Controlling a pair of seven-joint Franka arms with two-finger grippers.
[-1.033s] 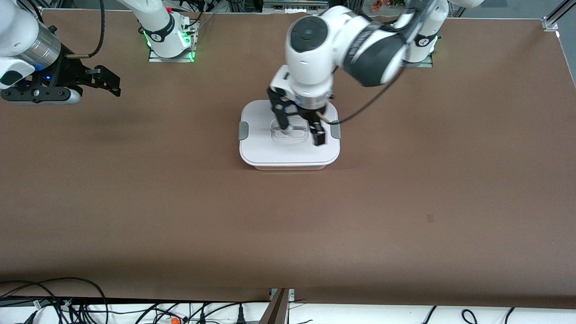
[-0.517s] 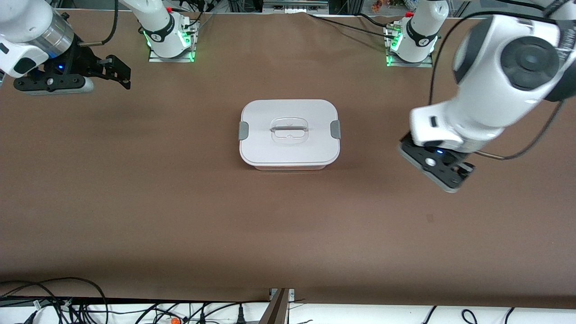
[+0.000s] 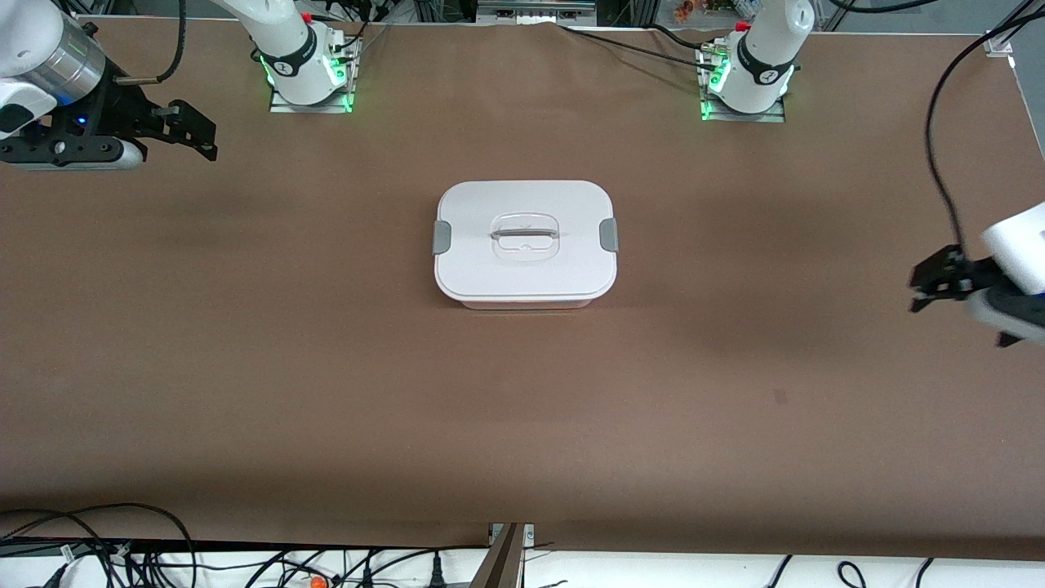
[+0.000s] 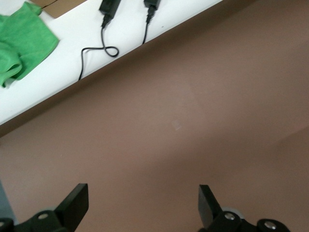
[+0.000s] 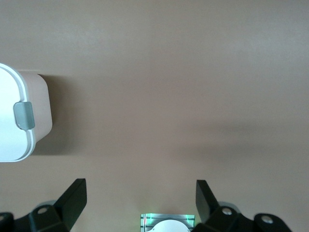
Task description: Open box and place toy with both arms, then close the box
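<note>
A: Where is the box point(image 3: 526, 243)?
B: It sits in the middle of the brown surface point(image 3: 326, 367). Its white lid point(image 3: 522, 269) is on, and a grey clip point(image 3: 442, 237) is on each short side. The clear handle point(image 3: 525, 236) is in the middle of the lid.
A: Can you see the toy?
B: No, I cannot see it.
A: Where is the left gripper point(image 3: 931, 282)?
B: It hangs over the left arm's end of the surface, well apart from the box. Its fingers point(image 4: 72, 205) are spread wide, with nothing between them.
A: And the right gripper point(image 3: 196, 137)?
B: It hangs over the right arm's end, near that arm's base point(image 3: 306, 77). Its fingers point(image 5: 72, 198) are spread too, with nothing in them.
</note>
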